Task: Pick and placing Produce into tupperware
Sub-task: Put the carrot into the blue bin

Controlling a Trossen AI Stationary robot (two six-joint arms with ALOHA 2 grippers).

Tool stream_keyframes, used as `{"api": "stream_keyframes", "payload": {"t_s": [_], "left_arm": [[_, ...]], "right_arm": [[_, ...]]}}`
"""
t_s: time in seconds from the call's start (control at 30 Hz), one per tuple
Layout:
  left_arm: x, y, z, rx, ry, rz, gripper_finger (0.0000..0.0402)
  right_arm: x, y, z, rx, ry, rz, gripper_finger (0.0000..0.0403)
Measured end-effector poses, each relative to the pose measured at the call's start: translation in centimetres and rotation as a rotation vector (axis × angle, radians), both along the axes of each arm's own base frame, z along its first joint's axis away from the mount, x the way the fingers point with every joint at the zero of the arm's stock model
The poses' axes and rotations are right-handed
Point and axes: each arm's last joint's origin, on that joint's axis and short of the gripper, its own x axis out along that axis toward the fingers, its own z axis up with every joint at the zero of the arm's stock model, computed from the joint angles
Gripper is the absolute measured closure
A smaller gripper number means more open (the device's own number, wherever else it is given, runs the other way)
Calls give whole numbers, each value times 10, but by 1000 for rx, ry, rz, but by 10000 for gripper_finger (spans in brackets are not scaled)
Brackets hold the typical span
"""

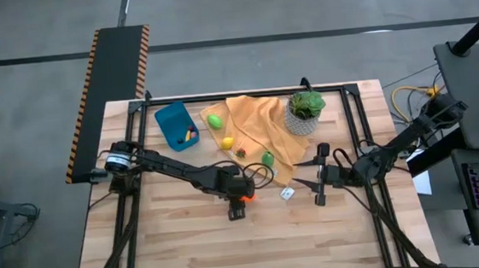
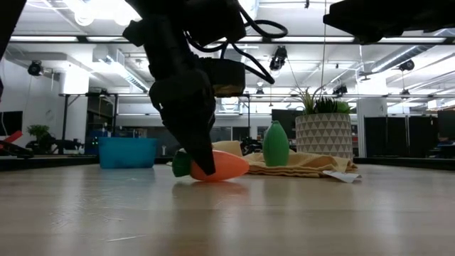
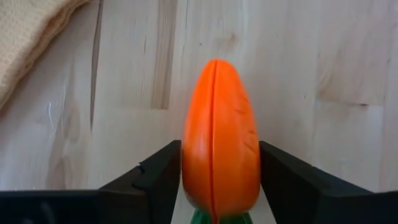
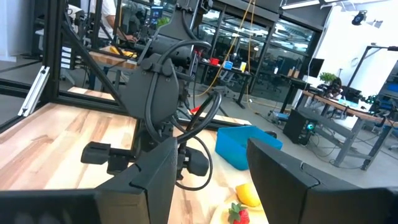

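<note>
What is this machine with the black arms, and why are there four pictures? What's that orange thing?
It is a robot with two dark arms at a wooden table. Each arm ends in a two-finger gripper. The four pictures are one moment seen by four cameras: one above the table, one down at table height, and one on each wrist.

The orange thing is a toy carrot. It lies on the table, and the left gripper has a finger on each side of it, right up against it.

The right gripper waits open nearby, holding nothing.

Also on the table are a blue tub, a yellow cloth with more toy fruit, such as a green pear, and a plant in a pot.
</note>
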Motion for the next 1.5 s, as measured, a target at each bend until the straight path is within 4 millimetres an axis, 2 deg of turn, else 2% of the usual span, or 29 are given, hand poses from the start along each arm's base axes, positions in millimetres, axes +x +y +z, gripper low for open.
{"api": "stream_keyframes", "payload": {"t_s": [0.6,1.07,1.33,1.5], "left_arm": [[1,0,5,0,-9,-7,234],[-13,4,44,23,-85,9,235],[-40,13,74,144,-50,65,235],[-63,28,100,251,-39,135,235]], "right_arm": [[0,0,0,0,0,0,216],[0,0,-1,-1,2,0,216],[0,0,-1,-1,3,0,216],[0,0,-1,2,2,0,216]]}}
